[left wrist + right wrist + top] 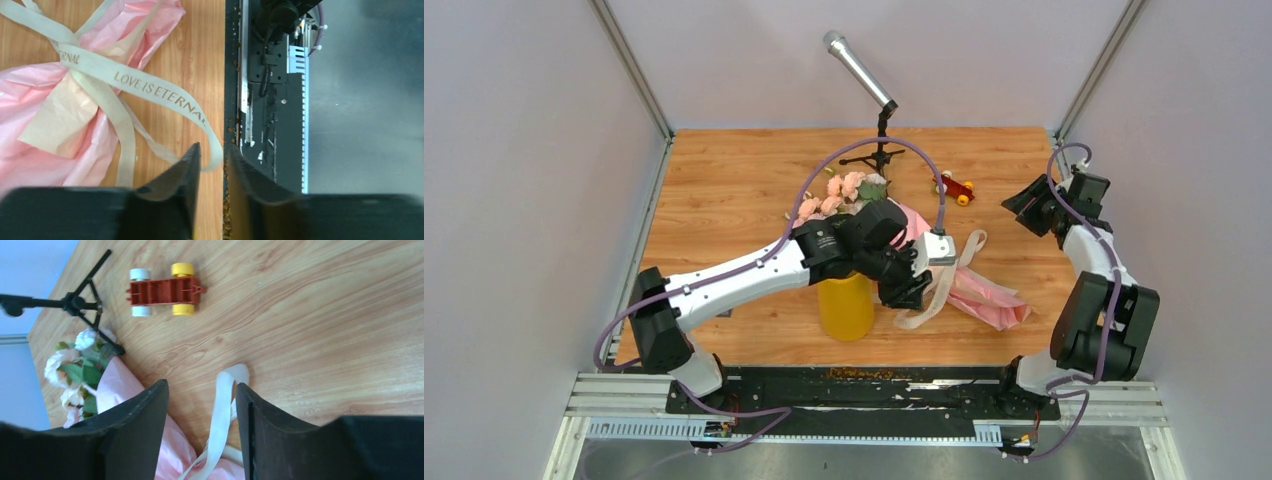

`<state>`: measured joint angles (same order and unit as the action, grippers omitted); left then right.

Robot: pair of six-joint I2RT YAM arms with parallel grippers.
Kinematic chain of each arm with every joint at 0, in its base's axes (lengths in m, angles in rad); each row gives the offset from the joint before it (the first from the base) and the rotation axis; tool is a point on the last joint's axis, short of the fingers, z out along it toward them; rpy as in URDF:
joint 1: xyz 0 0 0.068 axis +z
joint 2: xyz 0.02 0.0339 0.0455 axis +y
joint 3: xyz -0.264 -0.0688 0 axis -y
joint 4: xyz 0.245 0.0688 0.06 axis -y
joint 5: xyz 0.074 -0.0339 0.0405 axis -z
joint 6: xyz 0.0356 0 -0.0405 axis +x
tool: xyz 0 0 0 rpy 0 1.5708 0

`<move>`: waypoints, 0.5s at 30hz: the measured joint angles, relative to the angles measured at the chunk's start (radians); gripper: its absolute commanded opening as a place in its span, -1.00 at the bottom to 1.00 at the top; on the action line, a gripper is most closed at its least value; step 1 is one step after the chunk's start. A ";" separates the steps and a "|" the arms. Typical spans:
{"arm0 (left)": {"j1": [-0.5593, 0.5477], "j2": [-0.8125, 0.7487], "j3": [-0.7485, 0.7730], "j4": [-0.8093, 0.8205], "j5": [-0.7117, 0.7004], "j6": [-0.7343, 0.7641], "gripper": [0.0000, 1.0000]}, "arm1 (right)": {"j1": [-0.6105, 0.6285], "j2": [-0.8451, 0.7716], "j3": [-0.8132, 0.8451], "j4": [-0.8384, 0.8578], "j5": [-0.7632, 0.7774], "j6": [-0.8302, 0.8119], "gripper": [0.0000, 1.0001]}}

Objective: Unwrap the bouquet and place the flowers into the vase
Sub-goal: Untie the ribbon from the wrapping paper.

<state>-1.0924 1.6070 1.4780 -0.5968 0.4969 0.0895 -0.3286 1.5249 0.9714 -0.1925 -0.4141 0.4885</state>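
Left fingers (187, 172) stood barely parted, right fingers (145, 425) spread; soft pink paper-wrapped bouquet (20, 90) looked light. Best taken by its limp beige ribbon (150, 90) at the left tips.

Pale pink wrapping paper (30, 100) fills ten o'clock, crossed by a beige ribbon (150, 90) printed LOVE IS ETERNAL. Its tail ends by the black left gripper (214, 148) at six o'clock, tips slightly parted.

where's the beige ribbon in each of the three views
top external: the beige ribbon trails just right of the yellow vase.
left wrist: upper left to centre, lettered, lying across the pink wrapping paper.
right wrist: bottom centre, a loop rising from the paper.
shared landmark: the pink wrapping paper, under or beside the ribbon in all three.
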 measured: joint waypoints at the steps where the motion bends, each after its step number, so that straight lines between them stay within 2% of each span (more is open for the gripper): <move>1: -0.001 -0.008 0.000 -0.003 0.001 0.005 0.02 | 0.000 -0.017 0.000 -0.009 -0.002 -0.001 0.14; 2: -0.001 -0.024 0.000 -0.006 0.001 0.000 0.19 | 0.000 -0.051 -0.005 -0.017 -0.013 -0.006 0.18; 6: -0.004 -0.056 0.019 -0.006 0.006 -0.024 0.45 | 0.004 -0.188 -0.063 -0.031 -0.058 -0.008 0.20; 9: -0.005 -0.048 0.068 -0.002 -0.006 -0.068 0.53 | 0.031 -0.289 -0.145 -0.039 -0.088 -0.002 0.19; 15: -0.006 0.040 0.204 0.019 -0.091 -0.187 0.55 | 0.126 -0.432 -0.305 -0.068 -0.091 0.035 0.15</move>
<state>-1.0985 1.6466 1.6825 -0.5781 0.4057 -0.0975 -0.2031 1.0931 0.6662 -0.2600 -0.5049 0.5240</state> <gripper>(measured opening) 0.772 0.584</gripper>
